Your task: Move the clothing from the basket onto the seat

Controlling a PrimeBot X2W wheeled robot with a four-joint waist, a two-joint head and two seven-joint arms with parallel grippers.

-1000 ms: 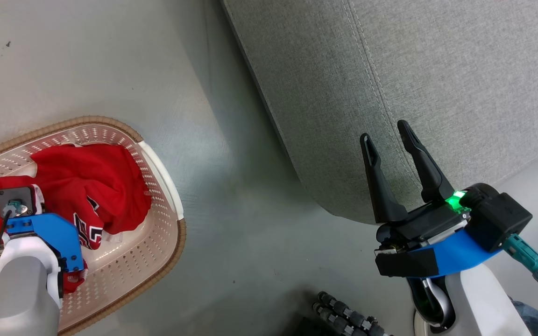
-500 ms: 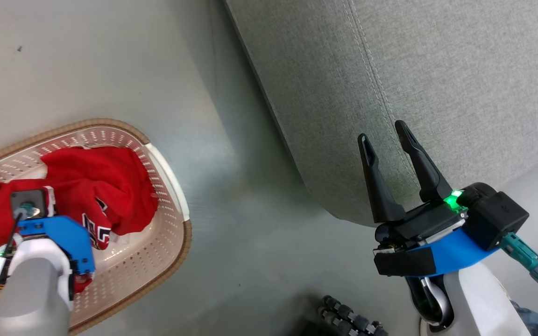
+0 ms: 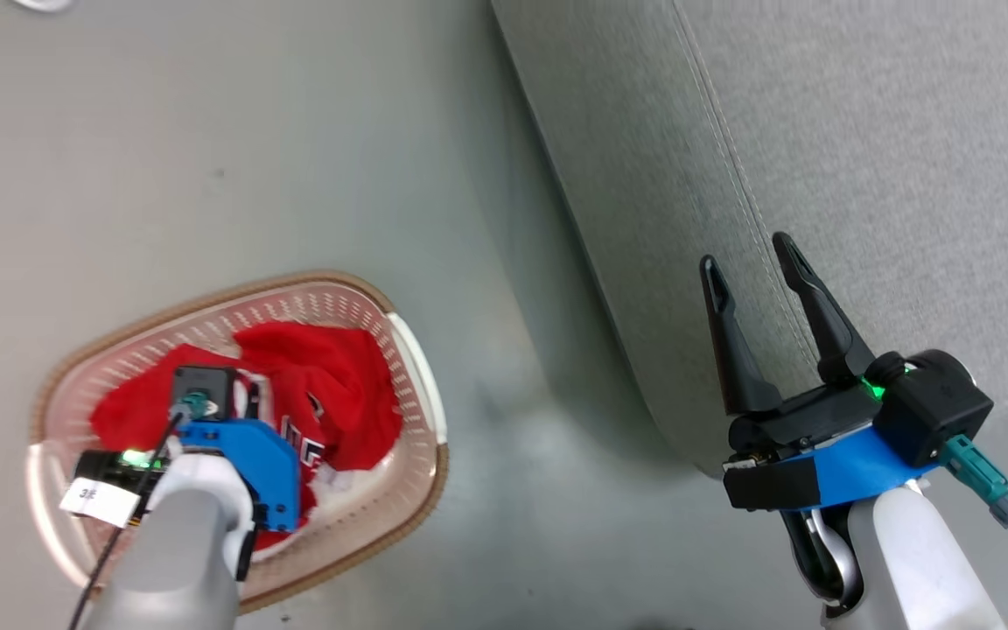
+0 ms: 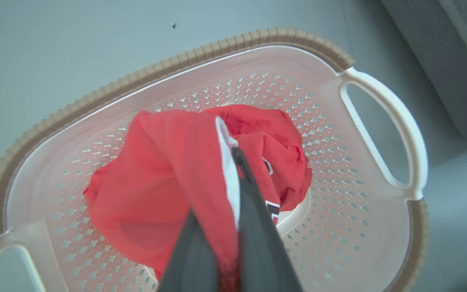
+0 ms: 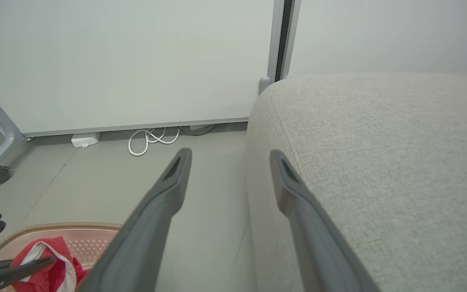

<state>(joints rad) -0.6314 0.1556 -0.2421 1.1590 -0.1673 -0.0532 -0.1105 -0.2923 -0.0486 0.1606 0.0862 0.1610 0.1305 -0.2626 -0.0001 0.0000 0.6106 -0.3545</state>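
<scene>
Your left gripper (image 4: 235, 162) sits directly above the basket (image 4: 339, 211), and its two dark fingers are pressed together on a fold of the clothing (image 4: 156, 182). The pinched fold is red with a white edge running up beside the fingers. The cloth rises to them in a peak and spreads out below, inside the basket walls. You cannot tell from the left wrist view whether its lower folds rest on the basket's perforated bottom.

A second red bunch (image 4: 286, 162) lies in the basket on the side nearer its white handle (image 4: 403, 121). A bit of black-and-white lettering shows at its edge. All the clothing you can see is inside the basket's brown rim.

The basket stands on the grey floor (image 3: 206, 175). The seat (image 3: 863, 175) is off the basket's handle side, apart from it, with a strip of bare floor between them.

Your right gripper (image 3: 745, 254) is well away from the basket, on its seat side, over the seat's rounded edge. Its fingers are spread wide with nothing between them.

In the right wrist view a pale wall (image 5: 116, 61) stands beyond the basket, and a white cable (image 5: 148, 140) lies looped on the floor at the wall's foot.
</scene>
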